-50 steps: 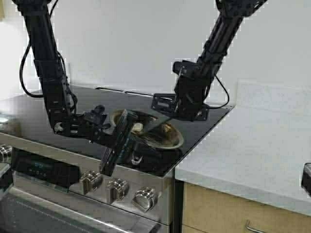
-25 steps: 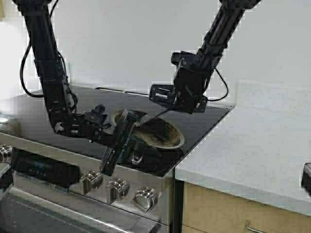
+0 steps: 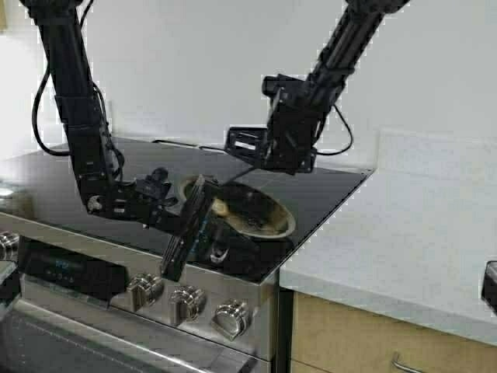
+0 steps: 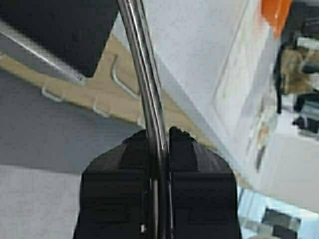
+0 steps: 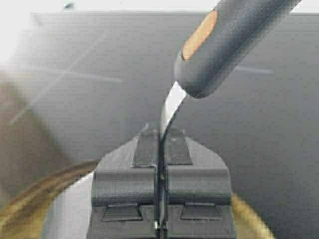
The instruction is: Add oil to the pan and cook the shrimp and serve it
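The right gripper (image 3: 250,162) has risen and drawn back, jaws clamped on a spatula (image 5: 227,42) whose blade angles down toward the pan (image 3: 256,210) below, while the left gripper (image 3: 203,203), closed on the pan's handle (image 4: 144,79), holds it tilted over the stove (image 3: 93,167).

The right gripper (image 5: 160,164) fills the lower middle, its two dark fingers (image 5: 127,186) pressed together on a thin flat metal strip (image 5: 171,112). The strip rises from between the fingers, bends, and runs into a thick grey handle (image 5: 234,37) that slants away toward the corner. The handle carries an orange oval mark (image 5: 199,35) near its rounded end. Behind lies the dark, glossy stovetop (image 5: 89,64), with faint pale streaks across it. Below the gripper, on both sides, the browned rim of the pan (image 5: 30,209) curves.
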Robot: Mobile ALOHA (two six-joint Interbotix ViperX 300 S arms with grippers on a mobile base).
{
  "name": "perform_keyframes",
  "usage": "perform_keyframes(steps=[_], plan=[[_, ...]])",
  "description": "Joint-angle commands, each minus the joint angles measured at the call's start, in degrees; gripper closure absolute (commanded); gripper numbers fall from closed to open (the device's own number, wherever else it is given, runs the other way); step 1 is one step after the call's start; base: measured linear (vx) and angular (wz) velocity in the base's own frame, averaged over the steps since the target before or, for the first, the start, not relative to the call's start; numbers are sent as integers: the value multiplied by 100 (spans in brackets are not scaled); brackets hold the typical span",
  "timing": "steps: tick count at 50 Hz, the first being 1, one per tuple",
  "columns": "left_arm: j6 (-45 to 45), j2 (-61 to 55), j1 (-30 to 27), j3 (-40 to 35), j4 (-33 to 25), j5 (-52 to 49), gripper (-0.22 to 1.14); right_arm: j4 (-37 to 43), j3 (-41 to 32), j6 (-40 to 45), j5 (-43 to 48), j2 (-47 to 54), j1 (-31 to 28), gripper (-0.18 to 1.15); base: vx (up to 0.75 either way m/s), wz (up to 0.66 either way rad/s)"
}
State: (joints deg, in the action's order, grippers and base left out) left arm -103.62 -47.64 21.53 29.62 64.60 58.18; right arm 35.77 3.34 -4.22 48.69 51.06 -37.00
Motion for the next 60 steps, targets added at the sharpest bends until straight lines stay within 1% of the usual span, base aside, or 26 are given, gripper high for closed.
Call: perform_keyframes(steps=[1,5,15,19,27,34,49,60], plan=[[0,97,9,-44,-9,9,89,-26,-88,-18,-9,-185,0,89,0,0],[-18,70,9,-44,-35,35,89,-26,18,-53,18,-281,0,89,0,0],[-9,-220,9,-141,-334,343,89,-35,519,-334,229,-826,35,89,0,0],[-9,-422,18,-220,-519,606,89,-26,738,-466,264,-1037,70,89,0,0],[-26,-896,18,-457,-976,1468,89,-26,1204,-571,439,-1477,141,89,0,0],[-123,-1151,18,-633,-1125,1951,89,-18,1652,-571,554,-1846,149,89,0,0],[-589,-1345,-26,-1090,-1283,2232,89,62,2188,-580,694,-2312,149,89,0,0],[-686,-1327,-79,-932,-1503,2373,89,141,2479,-580,694,-2628,149,89,0,0]])
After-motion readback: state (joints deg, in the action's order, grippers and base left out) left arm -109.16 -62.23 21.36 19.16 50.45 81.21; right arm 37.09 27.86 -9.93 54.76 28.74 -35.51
